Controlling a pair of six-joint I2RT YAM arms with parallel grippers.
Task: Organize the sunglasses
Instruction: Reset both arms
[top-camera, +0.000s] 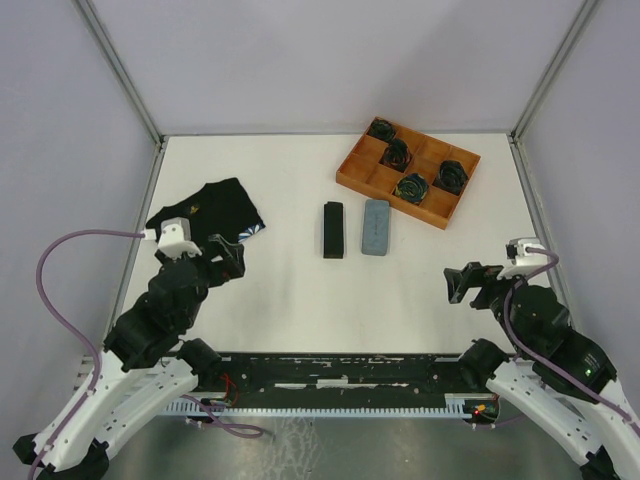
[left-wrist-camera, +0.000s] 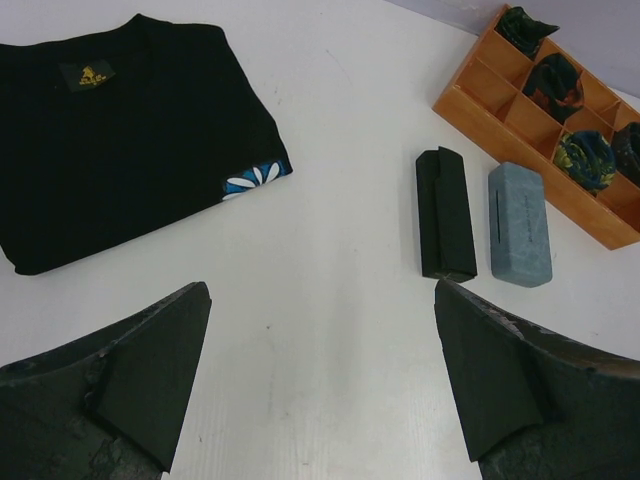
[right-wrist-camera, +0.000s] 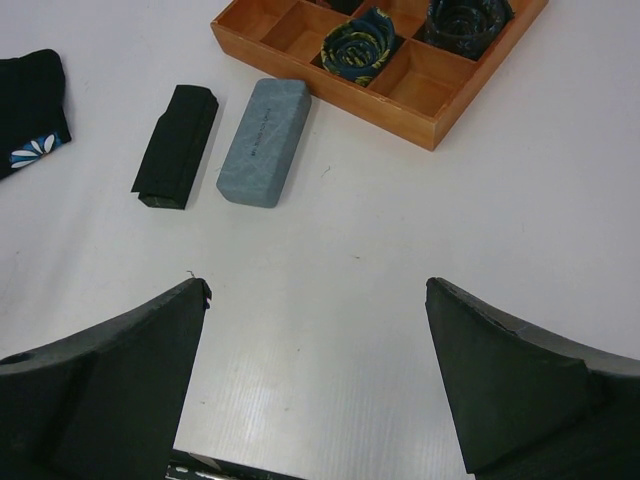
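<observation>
No sunglasses show in any view; neither the red pair nor the orange-yellow pair is visible. A closed black case (top-camera: 333, 229) and a closed grey-blue case (top-camera: 376, 227) lie side by side mid-table, also in the left wrist view (left-wrist-camera: 445, 213) (left-wrist-camera: 518, 224) and the right wrist view (right-wrist-camera: 175, 146) (right-wrist-camera: 264, 142). My left gripper (top-camera: 228, 258) (left-wrist-camera: 320, 300) is open and empty over bare table, left of the cases. My right gripper (top-camera: 462, 283) (right-wrist-camera: 316, 290) is open and empty, near and right of them.
A wooden divided tray (top-camera: 362, 160) (left-wrist-camera: 478, 92) (right-wrist-camera: 425, 85) holding several dark rolled fabrics (top-camera: 411, 186) stands at the back right. A folded black T-shirt (top-camera: 208, 210) (left-wrist-camera: 110, 130) lies at the left. White walls enclose the table.
</observation>
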